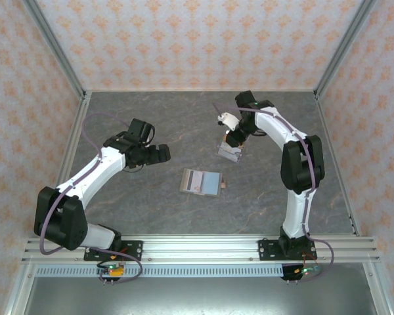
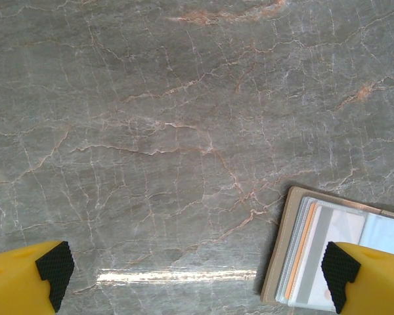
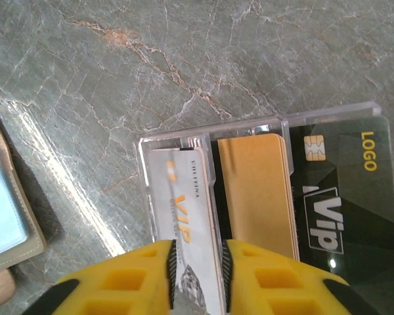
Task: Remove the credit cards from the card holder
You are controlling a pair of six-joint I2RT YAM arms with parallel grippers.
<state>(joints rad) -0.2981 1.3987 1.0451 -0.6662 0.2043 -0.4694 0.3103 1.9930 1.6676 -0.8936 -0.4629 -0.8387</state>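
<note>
The card holder (image 1: 201, 181) lies open on the middle of the table, grey-blue inside up, olive rim (image 2: 284, 249) showing in the left wrist view. Credit cards sit in its slots: an orange edge (image 2: 302, 252) and a white and grey card (image 2: 329, 239). My left gripper (image 1: 159, 155) hovers just left of the holder, jaws wide open around bare table (image 2: 197, 275). My right gripper (image 1: 235, 139) is over a clear stand (image 3: 184, 134). Its jaws (image 3: 198, 275) stand a little apart, with a white VIP card (image 3: 184, 210) leaning in the stand's slot between them.
The clear stand (image 1: 230, 151) also holds a tan card (image 3: 256, 190) and a black VIP card (image 3: 341, 197). The holder's edge (image 3: 13, 223) lies to its left. Metal rails and patterned walls enclose the marble table (image 1: 118, 197).
</note>
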